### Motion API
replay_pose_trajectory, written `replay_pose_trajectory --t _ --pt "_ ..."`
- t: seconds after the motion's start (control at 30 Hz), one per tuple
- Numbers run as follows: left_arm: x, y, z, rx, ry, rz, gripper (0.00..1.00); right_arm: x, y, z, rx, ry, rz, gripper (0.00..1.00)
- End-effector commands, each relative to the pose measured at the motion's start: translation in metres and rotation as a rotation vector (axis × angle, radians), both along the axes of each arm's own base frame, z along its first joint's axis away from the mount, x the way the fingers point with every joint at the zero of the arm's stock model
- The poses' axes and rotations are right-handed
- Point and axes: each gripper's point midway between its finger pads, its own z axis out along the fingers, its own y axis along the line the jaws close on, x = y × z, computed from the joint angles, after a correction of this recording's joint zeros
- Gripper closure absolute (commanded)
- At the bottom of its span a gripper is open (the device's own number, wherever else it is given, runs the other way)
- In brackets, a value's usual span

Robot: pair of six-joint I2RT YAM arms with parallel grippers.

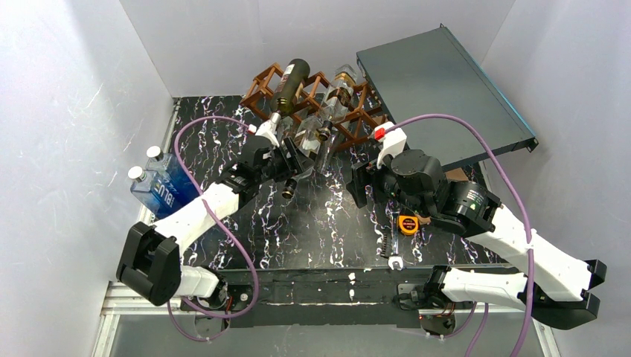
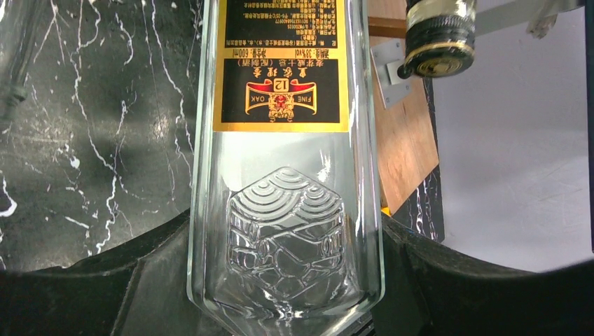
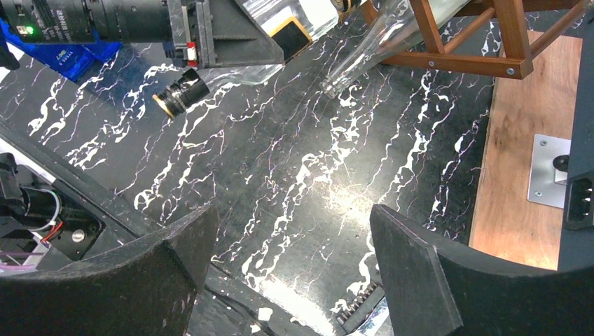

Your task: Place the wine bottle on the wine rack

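- Black marbled table (image 1: 327,230), white walls on three sides.
- Bottle (image 2: 280,175): clear square glass with a black-and-gold label and an embossed hexagon. It lies lengthwise between the left jaws, clear of the table, with its cap toward the arm bases and its base toward the rack. Whether the base has entered an opening cannot be told.
- Handling, judged: rigid, smooth and breakable. The weight probably sits beyond the jaws, so the base end may droop or slide. The flat sides seat the pads best, and a hold nearer mid-body would balance better.
- Left gripper (image 1: 292,158): clamped across the bottle's flat sides, close to the shoulder.
- Rack (image 1: 260,82): brown lattice just beyond the left jaws.
- Racked bottles (image 1: 290,85): several lie in the rack; one capped neck shows up and right of the left jaws.
- Right gripper (image 3: 294,231): jaws apart with nothing between them, over bare table, well apart from the bottle.
- Tape measure (image 1: 408,223): behind the right jaws, toward the bases.
- Grey panel (image 1: 439,89): beyond the right jaws.
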Motion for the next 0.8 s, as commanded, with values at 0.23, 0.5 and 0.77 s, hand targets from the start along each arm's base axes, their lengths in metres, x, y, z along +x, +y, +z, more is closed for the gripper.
replay_pose_trajectory --t 0.23,0.5,0.77 --pt "0.046 -0.008 0.088 -0.061 -0.289 0.042 1.00 0.000 -0.008 0.023 0.049 -0.047 -0.018 0.11" --pt "0.060 -0.009 0.083 -0.043 -0.286 0.069 1.00 0.000 -0.009 0.022 0.045 -0.049 -0.020 0.11" --pt "0.069 -0.007 0.075 -0.022 -0.277 0.098 1.00 0.000 -0.010 0.021 0.037 -0.049 -0.025 0.10"
